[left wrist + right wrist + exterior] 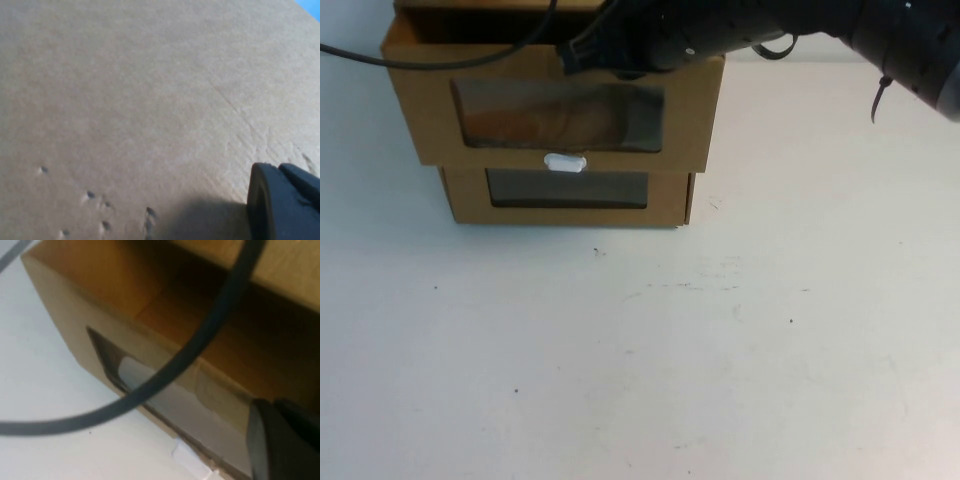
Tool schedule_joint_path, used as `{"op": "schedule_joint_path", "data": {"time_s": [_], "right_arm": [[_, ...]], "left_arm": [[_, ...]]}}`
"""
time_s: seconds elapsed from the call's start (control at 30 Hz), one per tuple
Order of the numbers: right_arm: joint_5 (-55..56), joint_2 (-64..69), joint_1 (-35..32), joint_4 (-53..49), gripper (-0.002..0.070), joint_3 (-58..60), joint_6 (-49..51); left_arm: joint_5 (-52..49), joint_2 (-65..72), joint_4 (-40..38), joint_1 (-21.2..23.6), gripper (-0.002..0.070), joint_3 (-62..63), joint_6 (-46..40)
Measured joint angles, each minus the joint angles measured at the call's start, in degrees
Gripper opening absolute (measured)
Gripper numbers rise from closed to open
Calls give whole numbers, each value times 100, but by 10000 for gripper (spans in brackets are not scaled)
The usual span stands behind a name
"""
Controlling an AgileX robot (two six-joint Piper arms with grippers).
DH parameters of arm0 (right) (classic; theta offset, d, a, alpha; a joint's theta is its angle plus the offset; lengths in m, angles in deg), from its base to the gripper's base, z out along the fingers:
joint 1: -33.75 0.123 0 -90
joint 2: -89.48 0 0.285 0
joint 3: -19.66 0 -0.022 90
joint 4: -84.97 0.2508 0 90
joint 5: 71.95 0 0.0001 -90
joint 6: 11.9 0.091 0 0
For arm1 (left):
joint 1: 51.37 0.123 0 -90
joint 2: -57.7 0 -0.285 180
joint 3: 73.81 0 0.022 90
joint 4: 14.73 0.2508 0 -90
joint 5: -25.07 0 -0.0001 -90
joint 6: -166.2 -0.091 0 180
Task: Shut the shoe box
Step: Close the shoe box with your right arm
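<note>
The shoe box (pixel 560 115) is the upper of two stacked brown boxes at the far left of the table. Its drawer is slid out toward me, with a wide window and a small white oval tab (pixel 565 162) below it. The drawer's open top shows in the right wrist view (pixel 165 315), and so does the tab (pixel 192 462). My right gripper (pixel 588 55) reaches in from the upper right and sits at the top of the drawer front, seen close in its wrist view (pixel 282 440). My left gripper (pixel 285 205) is hard against plain brown cardboard (pixel 140 100); it is out of the high view.
The lower brown box (pixel 567 190) sits under the shoe box, pushed in, with its own window. A black cable (pixel 440 60) runs across the top of the boxes and shows in the right wrist view (pixel 200 340). White table (pixel 670 350) spreads in front and to the right.
</note>
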Motion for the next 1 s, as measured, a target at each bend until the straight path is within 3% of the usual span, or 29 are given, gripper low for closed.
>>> {"op": "schedule_joint_path", "data": {"time_s": [0.43, 0.67, 1.0], "right_arm": [[-48, 82, -109, 431, -13, 0, -168], [-307, 93, -118, 1200, -13, 0, -827], [84, 324, -296, 1323, -13, 0, -875]], "left_arm": [[0, 0, 0, 0, -5, 0, 0], [0, 0, 0, 0, -5, 0, 0], [-38, 0, 0, 0, -5, 0, 0]]}}
